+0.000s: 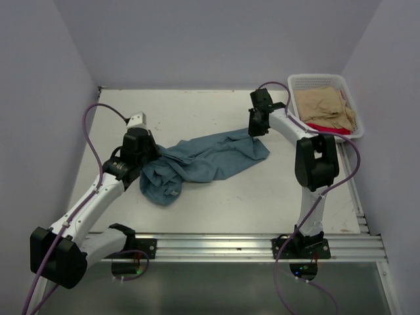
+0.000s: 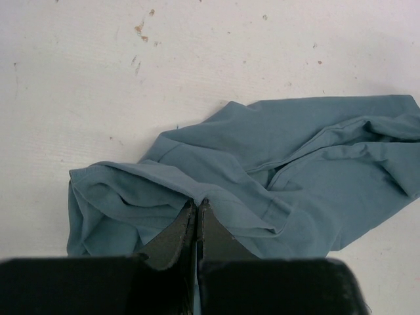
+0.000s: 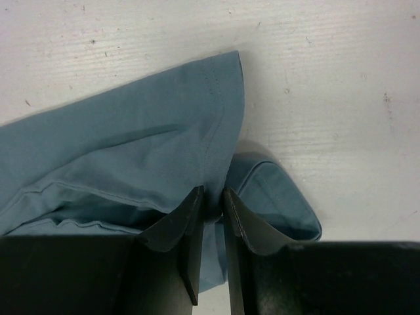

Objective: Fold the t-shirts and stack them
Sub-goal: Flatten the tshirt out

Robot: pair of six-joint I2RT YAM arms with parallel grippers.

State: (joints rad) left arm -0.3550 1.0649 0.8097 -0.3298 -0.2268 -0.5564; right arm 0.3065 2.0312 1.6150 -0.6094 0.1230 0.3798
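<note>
A crumpled teal-blue t-shirt (image 1: 207, 161) lies stretched across the middle of the table between both arms. My left gripper (image 1: 149, 155) is at its left end. In the left wrist view that gripper (image 2: 197, 203) is shut on a raised fold of the teal t-shirt (image 2: 295, 164). My right gripper (image 1: 254, 134) is at the shirt's upper right corner. In the right wrist view it (image 3: 213, 195) has a hem edge of the teal cloth (image 3: 131, 151) between narrow jaws. A tan t-shirt (image 1: 325, 107) and a red t-shirt (image 1: 326, 128) lie in the basket.
The white mesh basket (image 1: 315, 78) stands at the table's back right corner, close to the right arm's elbow. Walls close in the table on the left, back and right. A metal rail (image 1: 216, 246) runs along the near edge.
</note>
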